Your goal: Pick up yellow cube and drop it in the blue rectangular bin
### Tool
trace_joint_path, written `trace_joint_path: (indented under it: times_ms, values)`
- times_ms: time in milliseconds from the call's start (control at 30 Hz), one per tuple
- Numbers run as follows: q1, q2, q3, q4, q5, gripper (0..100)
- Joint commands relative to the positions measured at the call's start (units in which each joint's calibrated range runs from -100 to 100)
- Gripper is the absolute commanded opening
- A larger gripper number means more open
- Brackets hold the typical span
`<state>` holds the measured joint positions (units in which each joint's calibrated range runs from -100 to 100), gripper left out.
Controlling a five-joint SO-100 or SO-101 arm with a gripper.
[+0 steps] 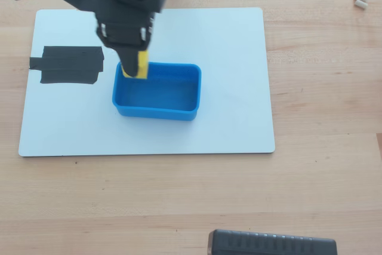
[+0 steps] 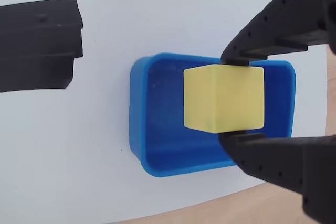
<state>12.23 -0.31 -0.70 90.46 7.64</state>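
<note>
Both views are bright and evenly lit, with soft, diffuse light and no hard glare. In the overhead view the white board [image 1: 179, 123] is slightly bluish and the wooden surface [image 1: 322, 195] warm. Shadows are faint. The wrist view is sharp on the yellow cube [image 2: 223, 98]; the black fingers [image 2: 278, 166] look slightly soft.

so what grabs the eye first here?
The yellow cube, pinched in the black tool and held above the blue rectangular bin, which sits mid-way on a white board. Next, the black tape patch left of the bin in the overhead view.
</note>
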Motion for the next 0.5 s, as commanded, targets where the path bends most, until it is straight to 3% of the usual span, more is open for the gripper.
trace_joint_path:
  times_ms: [0, 300, 467]
  values:
    - [-2.28, -5.40, -1.21, -4.91, -1.12, 17]
    - [-4.51, -5.96, 4.61, -9.20, -1.17, 17]
    - [-5.54, -7.07, 6.25, -8.63, -1.17, 22]
